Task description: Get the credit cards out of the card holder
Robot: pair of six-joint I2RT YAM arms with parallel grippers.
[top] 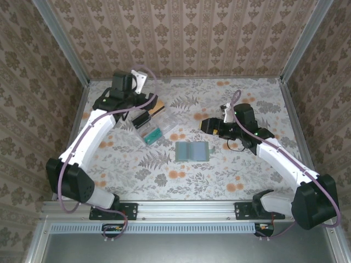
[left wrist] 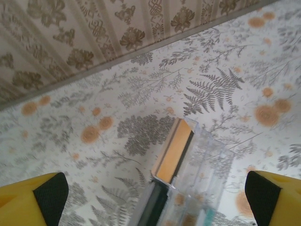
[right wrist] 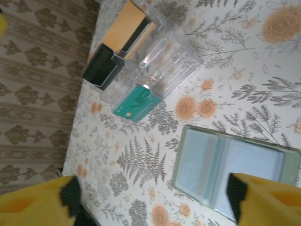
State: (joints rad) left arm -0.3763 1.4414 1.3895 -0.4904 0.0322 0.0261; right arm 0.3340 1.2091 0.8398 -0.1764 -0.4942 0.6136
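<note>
The card holder [top: 192,150] lies open and flat at table centre, inside up, likely so I can reach its pockets. My right gripper [right wrist: 154,197] hovers just beyond it, fingers spread, empty. My left gripper [left wrist: 156,195], spread wide, hangs over the clear plastic box [right wrist: 164,61] further left, a teal card [right wrist: 136,106] at its end. I cannot tell whether credit cards remain pocketed.

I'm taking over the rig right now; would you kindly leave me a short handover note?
Left gripper: open, empty, above the clear box.
Right gripper: open, empty, near the card holder.
Holder: lying open on the table; inside looks empty, but I cannot be sure.
Teal card: at one end of the clear box.
Done: apparently at least one card out.
Left: check the holder, remove any remaining card.
</note>
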